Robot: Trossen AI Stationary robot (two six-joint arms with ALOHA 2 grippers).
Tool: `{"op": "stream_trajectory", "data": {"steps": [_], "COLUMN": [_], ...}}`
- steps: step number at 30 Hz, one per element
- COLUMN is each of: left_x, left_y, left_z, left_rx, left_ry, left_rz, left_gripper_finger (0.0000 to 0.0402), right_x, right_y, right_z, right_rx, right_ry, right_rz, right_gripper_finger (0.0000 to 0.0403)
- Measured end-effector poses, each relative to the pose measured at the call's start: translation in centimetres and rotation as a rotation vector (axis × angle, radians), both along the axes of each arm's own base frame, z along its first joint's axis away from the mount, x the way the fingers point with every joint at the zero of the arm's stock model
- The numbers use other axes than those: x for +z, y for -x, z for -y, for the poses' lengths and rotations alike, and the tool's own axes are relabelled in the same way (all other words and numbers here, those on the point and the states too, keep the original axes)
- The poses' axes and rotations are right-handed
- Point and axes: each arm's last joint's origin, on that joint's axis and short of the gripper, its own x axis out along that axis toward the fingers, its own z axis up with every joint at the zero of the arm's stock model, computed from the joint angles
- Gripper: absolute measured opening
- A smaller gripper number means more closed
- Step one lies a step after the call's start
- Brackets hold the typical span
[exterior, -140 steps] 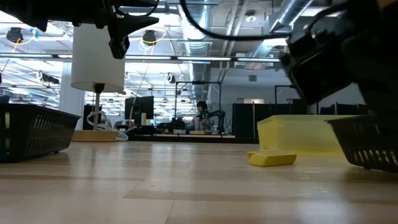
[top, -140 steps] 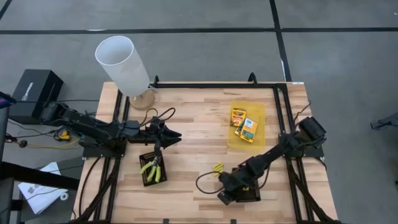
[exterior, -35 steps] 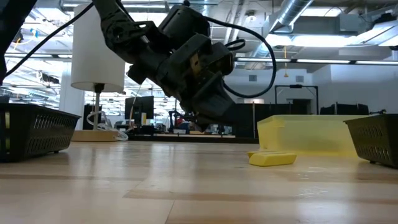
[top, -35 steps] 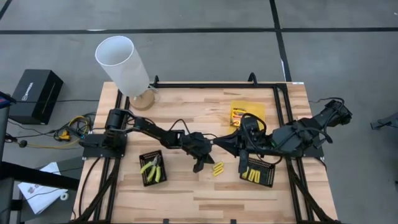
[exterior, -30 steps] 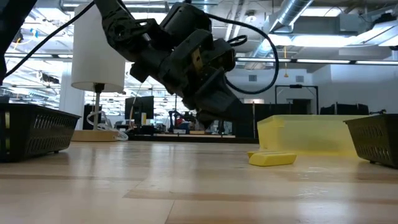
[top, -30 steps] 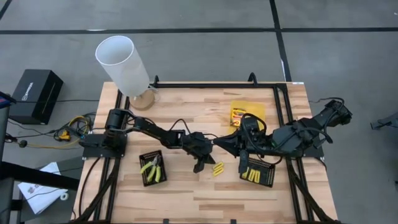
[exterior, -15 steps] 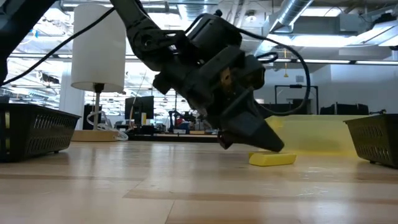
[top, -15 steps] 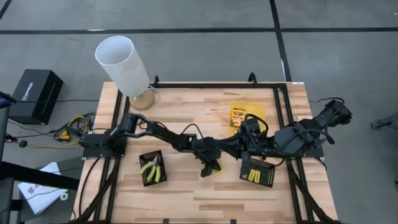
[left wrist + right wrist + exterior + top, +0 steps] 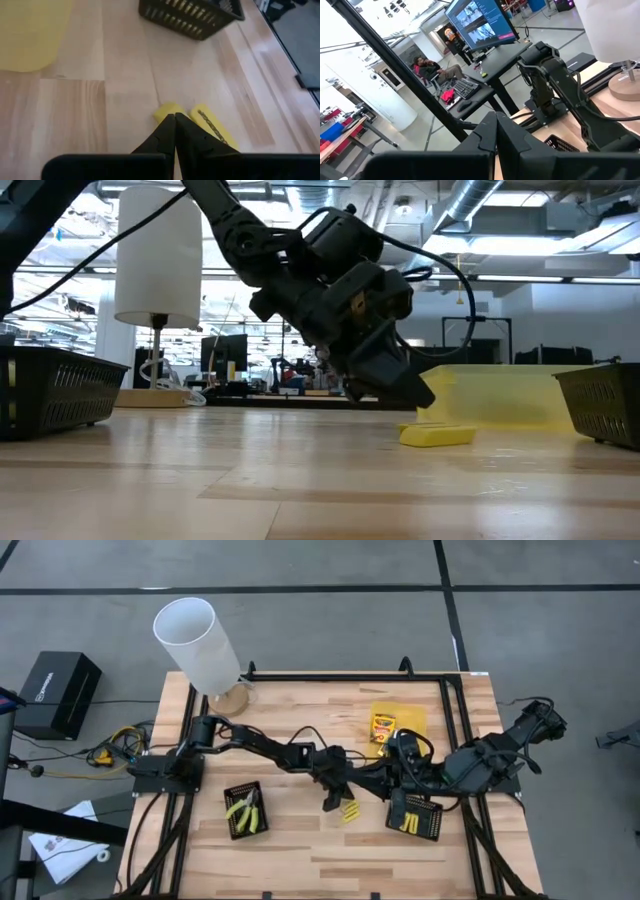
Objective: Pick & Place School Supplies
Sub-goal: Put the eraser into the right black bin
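Observation:
Two short yellow sticks (image 9: 350,812) lie flat on the wood near the table's middle, seen also in the left wrist view (image 9: 214,127) and the low view (image 9: 438,436). My left gripper (image 9: 330,803) is shut and hangs just above them (image 9: 425,400), tips slanting down. My right gripper (image 9: 368,780) is shut, high above it, pointing level toward the table's left. The plier-like tool (image 9: 243,808) lies in the left black mesh tray (image 9: 232,825). A printed box (image 9: 383,725) lies in the yellow tray (image 9: 405,712).
The right mesh tray (image 9: 430,830) holds several yellow sticks. A white lamp (image 9: 197,640) stands at the far left corner. Black frame rails run along both table sides. People sit at desks in the room beyond (image 9: 427,70).
My left gripper has shut, reached toward the table's right, come down close to the yellow sticks, then risen a little. The sticks lie where they were.

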Motion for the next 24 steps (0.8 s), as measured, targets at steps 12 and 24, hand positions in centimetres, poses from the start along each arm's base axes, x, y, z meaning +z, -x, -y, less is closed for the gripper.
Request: {"op": "stream_trajectory", "data": {"steps": [12,24], "left_x": [-1.1,-1.6], "left_y": [1.1,1.4], "left_z": [0.9,-0.1], "left_rx": [-0.058,-0.028], "left_ry": [-0.020,-0.031], "left_rz": [-0.044,-0.080], "left_gripper_finger": [0.0001,0.0001], "right_x": [0.0,0.0], "right_y": [0.0,0.0], "right_z": [0.0,0.0], "right_rx": [0.000,0.007], "right_ry": [0.006,0.001], "right_rz": [0.000,0.000], "right_gripper_finger": [0.0000,0.0000]}}
